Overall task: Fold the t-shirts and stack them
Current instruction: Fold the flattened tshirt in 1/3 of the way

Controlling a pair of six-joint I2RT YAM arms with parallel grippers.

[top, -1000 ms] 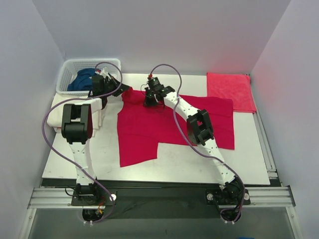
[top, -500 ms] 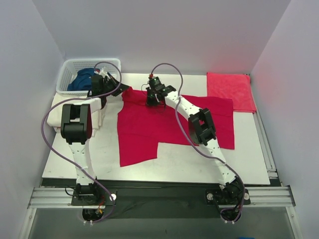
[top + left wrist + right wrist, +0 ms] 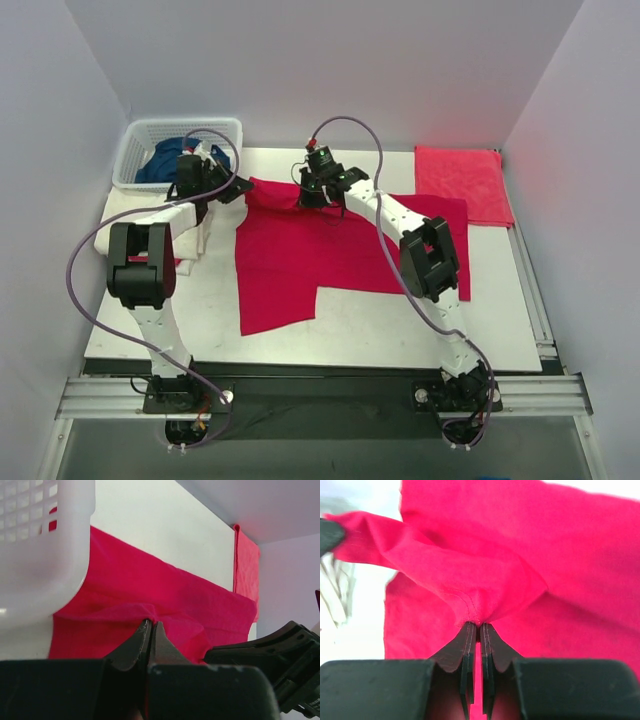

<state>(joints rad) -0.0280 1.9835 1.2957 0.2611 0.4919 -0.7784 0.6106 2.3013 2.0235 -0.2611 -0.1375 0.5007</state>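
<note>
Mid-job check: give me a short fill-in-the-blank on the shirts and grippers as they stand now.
1. The left gripper and the right gripper are both shut on the far edge of the ____ t-shirt.
2. The dark blue shirt lies inside the white ____.
3. The folded red cloth lies at the far ____ corner of the table.

Missing words: red; basket; right.

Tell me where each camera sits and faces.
Top: above, behind the arms, looking down at the table; both arms show.
Left wrist: on that arm, looking along the left gripper, shut on the red shirt beside the basket.
Right wrist: looking along the right gripper, shut on that shirt.
Shared by all: the red shirt.
</note>
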